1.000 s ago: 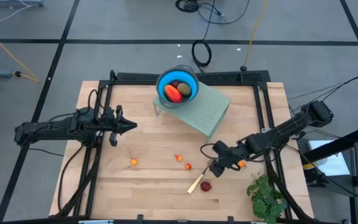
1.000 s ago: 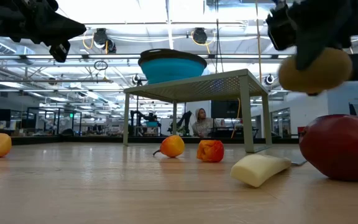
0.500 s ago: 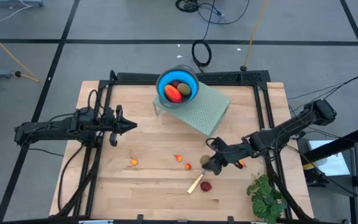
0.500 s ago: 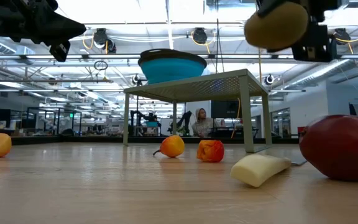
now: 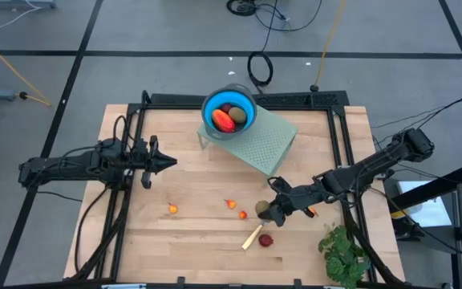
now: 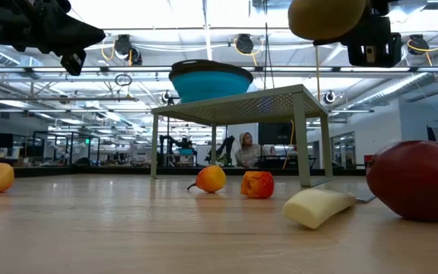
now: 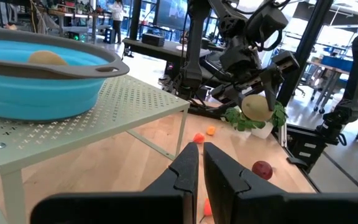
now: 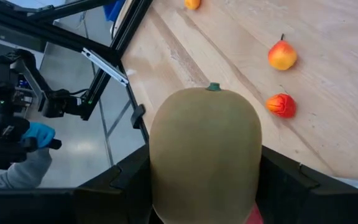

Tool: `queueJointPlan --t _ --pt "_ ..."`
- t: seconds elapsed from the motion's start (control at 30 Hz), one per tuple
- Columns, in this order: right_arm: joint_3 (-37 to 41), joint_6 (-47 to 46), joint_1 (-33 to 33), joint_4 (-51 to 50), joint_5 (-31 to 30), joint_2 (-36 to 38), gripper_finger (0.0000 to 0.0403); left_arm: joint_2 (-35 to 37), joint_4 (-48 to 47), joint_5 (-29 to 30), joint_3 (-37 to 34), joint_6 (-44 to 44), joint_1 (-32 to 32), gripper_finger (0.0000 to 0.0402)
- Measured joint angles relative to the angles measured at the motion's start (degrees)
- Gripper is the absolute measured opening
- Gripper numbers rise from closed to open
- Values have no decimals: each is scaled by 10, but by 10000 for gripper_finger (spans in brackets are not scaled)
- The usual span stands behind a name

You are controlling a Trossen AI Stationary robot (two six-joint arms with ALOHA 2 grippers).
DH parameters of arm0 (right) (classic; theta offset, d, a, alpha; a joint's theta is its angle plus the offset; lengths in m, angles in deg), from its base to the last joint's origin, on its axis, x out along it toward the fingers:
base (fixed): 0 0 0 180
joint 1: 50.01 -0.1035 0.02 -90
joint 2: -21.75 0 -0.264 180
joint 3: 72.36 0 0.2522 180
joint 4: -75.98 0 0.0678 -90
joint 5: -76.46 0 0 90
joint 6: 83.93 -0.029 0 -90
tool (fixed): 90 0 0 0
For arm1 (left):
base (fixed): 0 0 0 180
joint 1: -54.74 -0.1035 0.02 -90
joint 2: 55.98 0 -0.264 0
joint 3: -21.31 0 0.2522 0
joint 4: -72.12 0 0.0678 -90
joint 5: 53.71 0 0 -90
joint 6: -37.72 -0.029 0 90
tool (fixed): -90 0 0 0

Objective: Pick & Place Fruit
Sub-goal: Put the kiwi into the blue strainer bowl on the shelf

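While the right gripper (image 5: 269, 212) pinches the brownish-green oval fruit (image 8: 205, 152) across its broad middle, lifted above the bench toward its near edge, that smooth, rounded, seemingly light piece could slip; the left gripper (image 5: 169, 162), pressed together, waits near the left edge.

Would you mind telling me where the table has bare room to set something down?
Bare wood lies between the left gripper and the green stand, and along the front left edge. It is crowded front right: the knife, dark red ball, right gripper and leafy bunch.
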Motion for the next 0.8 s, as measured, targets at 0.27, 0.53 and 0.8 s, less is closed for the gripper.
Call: queueJointPlan --t 0.27,0.53,0.8 --pt "0 43 0 5 -8 0 210 0 0 0 0 0 0 24" --pt "0 180 3 5 -41 0 210 0 0 0 0 0 0 24" --pt "0 430 4 4 -64 0 210 0 0 0 0 1 0 24"
